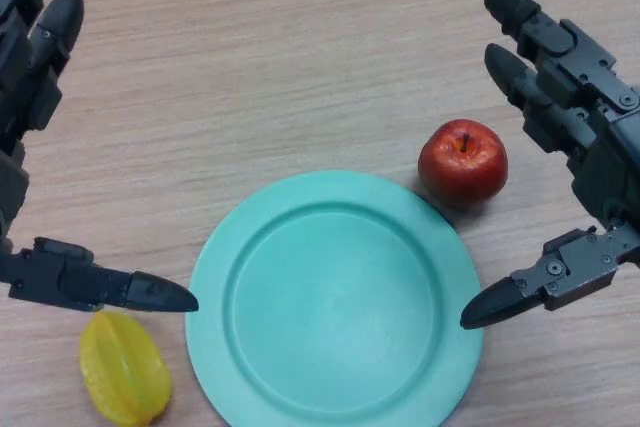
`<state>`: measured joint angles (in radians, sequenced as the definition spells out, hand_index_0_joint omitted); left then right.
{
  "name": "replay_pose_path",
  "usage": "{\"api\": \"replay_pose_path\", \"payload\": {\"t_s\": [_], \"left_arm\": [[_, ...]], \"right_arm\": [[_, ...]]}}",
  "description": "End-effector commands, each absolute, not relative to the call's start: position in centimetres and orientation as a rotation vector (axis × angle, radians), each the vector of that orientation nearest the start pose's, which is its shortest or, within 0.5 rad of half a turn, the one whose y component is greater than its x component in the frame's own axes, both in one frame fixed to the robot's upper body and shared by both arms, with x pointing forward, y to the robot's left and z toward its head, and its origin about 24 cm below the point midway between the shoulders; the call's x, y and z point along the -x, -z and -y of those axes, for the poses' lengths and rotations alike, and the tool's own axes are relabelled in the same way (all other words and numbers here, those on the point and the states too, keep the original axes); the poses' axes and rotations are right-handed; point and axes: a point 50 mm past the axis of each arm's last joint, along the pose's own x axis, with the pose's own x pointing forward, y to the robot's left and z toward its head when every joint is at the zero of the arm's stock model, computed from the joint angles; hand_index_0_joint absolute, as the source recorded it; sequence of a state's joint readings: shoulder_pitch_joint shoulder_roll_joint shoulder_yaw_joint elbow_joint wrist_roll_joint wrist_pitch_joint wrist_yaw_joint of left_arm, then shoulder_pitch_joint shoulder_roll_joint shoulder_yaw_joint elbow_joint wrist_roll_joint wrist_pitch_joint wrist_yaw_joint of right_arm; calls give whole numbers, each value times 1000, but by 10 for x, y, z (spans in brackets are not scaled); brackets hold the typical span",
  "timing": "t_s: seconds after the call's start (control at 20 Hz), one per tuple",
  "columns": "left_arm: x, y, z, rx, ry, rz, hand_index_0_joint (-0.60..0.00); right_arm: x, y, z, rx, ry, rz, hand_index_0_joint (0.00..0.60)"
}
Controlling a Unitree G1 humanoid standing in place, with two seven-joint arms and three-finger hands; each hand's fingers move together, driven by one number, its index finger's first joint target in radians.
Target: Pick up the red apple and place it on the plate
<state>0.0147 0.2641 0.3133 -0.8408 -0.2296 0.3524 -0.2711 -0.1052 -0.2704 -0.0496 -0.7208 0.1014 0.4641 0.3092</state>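
Observation:
A red apple (pixel 462 162) stands upright on the wooden table, just off the upper right rim of a round teal plate (pixel 333 299). The plate holds nothing. My right hand (pixel 580 117) is open at the right, its fingers straight beyond the apple and its thumb low by the plate's right rim; it does not touch the apple. My left hand (pixel 30 67) is open at the left edge, its thumb pointing at the plate's left rim.
A yellow star fruit (pixel 123 369) lies on the table at the lower left, beside the plate and under my left thumb.

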Motion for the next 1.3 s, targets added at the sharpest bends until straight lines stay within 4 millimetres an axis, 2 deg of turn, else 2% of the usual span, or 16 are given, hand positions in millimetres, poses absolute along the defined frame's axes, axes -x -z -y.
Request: {"api": "replay_pose_path", "payload": {"t_s": [0.05,0.4,0.75,0.8,0.85,0.9,1.15,1.25,1.3], "left_arm": [[-180,-227,-201,-290,104,658,0],[-184,-222,-201,-227,111,617,0],[-187,-209,-194,-150,148,529,0],[-188,-208,-193,-143,152,527,0],[-187,-209,-192,-143,153,529,0],[-187,-209,-192,-137,155,530,0],[-187,-206,-189,-131,160,516,0],[-187,-206,-188,-130,158,519,0],[-186,-205,-189,-130,156,521,0]], "right_arm": [[-216,-211,159,252,-336,514,0],[-228,-211,166,246,-310,500,0],[-290,-213,191,363,-149,566,0],[-304,-206,194,383,-123,532,0],[-309,-201,195,389,-117,509,0],[-319,-189,194,424,-114,467,0],[-350,-156,187,484,-91,353,0],[-354,-154,188,464,-56,345,200],[-358,-151,190,458,-20,327,351]]}}
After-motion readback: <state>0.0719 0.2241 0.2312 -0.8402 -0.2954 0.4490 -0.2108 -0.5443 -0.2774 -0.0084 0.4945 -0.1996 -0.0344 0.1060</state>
